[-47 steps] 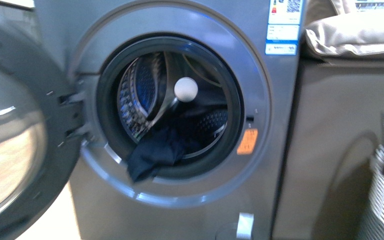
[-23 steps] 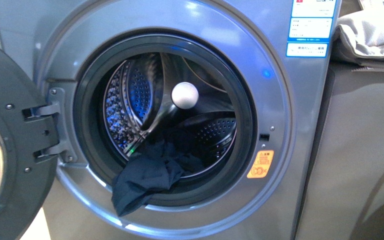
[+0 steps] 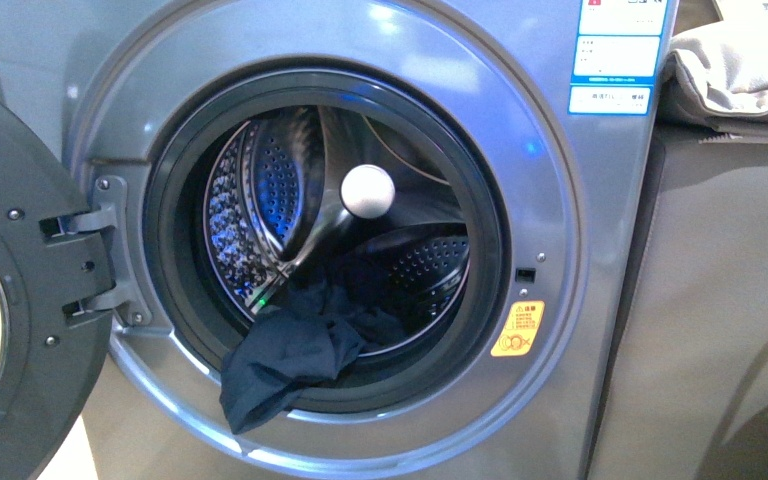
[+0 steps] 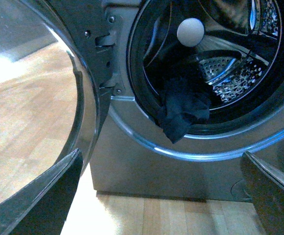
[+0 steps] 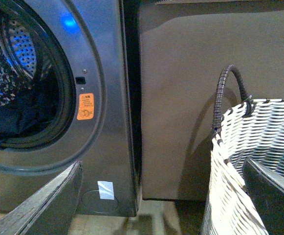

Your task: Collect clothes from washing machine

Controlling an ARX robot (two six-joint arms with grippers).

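Observation:
The silver-grey washing machine (image 3: 560,200) stands with its round door (image 3: 20,300) swung open to the left. The dark navy clothes (image 3: 290,360) lie at the drum's mouth, one fold hanging over the lower rim. The left wrist view shows the same clothes (image 4: 183,110) draped over the rim, well ahead of my left gripper (image 4: 161,196), which is open and holds nothing. My right gripper (image 5: 161,196) is open too, low in front of the machine's right edge (image 5: 107,122), and a dark bit of the clothes (image 5: 10,125) shows in the drum. Neither gripper appears in the front view.
A round silver-white cap is fixed at the centre of the drum's back, above the clothes. A grey-and-white woven basket (image 5: 259,147) stands on the floor right of the machine, against a brown cabinet (image 5: 181,98). Beige fabric (image 3: 730,70) lies on the cabinet's top. The floor (image 4: 156,215) is pale wood.
The front view has drawn closer to the machine since a second ago, and the basket has left its frame. Over the last half second almost nothing has shifted. The clothes have not moved.

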